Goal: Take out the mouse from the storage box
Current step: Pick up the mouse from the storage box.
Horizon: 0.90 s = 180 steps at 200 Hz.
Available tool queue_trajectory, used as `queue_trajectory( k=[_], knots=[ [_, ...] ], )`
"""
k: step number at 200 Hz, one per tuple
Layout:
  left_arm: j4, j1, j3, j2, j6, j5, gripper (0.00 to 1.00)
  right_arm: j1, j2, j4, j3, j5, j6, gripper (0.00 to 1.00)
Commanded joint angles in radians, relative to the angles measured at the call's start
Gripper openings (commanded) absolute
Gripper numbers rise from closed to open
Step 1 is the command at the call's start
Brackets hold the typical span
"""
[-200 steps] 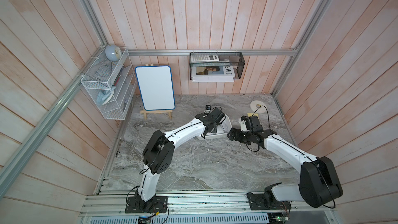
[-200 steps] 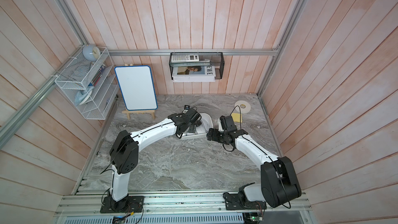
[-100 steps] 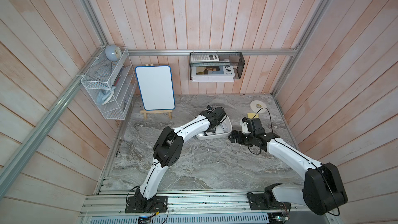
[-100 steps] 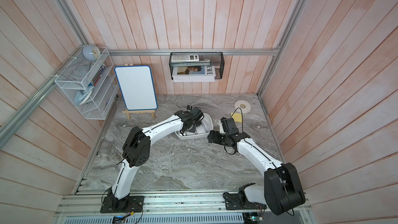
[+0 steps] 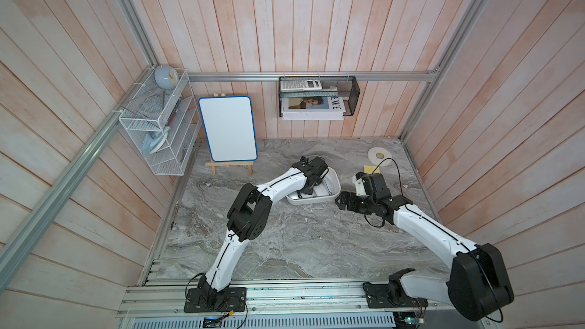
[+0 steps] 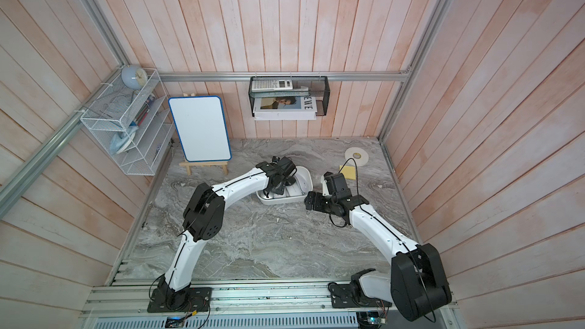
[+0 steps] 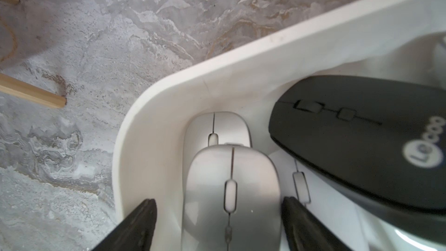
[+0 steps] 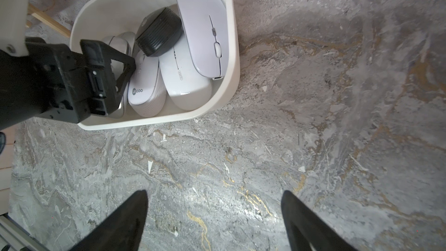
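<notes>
Straddling the silver mouse (image 7: 231, 189), the left gripper (image 7: 218, 202) is seen in the left wrist view with its jaws set wide. One finger (image 7: 294, 218) lies right at the mouse's flank, possibly touching it. The opposite finger (image 7: 142, 223) is kept clearly apart from the mouse, close to the inner wall of the storage box (image 7: 193, 73). No grip has been made, and nothing is held.

The silver mouse is stacked on a pale mouse (image 7: 217, 126) in a corner of the box. Just beside it, a black mouse (image 7: 362, 129) is tilted across a white mouse (image 7: 300, 184). In the right wrist view every mouse that can be made out is inside the box, and none is seen on the table (image 8: 313, 141).

The task is therefore judged to be at an early stage. The reach into the box has been made and a mouse has been lined up. The closing of the jaws, the lift over the rim and the setting down outside are all left to be done.

The right gripper (image 8: 214, 193) is spread wide over bare table, near the box but clear of it, and nothing is carried by it. In both top views the box (image 5: 332, 197) is found on the table between the two arms.
</notes>
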<state>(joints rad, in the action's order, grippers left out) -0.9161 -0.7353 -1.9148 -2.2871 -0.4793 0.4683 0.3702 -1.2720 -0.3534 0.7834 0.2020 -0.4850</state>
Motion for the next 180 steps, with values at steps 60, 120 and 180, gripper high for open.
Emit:
queue_trajectory(
  k=[60, 120, 180],
  knots=[
    [0.01, 0.034, 0.051, -0.033, 0.01, -0.052, 0.69, 0.018, 0.01, -0.028, -0.002, -0.032, 0.002, 0.9],
    [0.043, 0.031, 0.086, 0.02, -0.014, -0.059, 0.55, 0.019, 0.005, -0.029, -0.001, -0.035, 0.0, 0.9],
    [0.048, 0.005, 0.08, 0.079, -0.019, -0.012, 0.49, 0.021, -0.006, -0.022, -0.002, -0.035, -0.003, 0.91]
  ],
)
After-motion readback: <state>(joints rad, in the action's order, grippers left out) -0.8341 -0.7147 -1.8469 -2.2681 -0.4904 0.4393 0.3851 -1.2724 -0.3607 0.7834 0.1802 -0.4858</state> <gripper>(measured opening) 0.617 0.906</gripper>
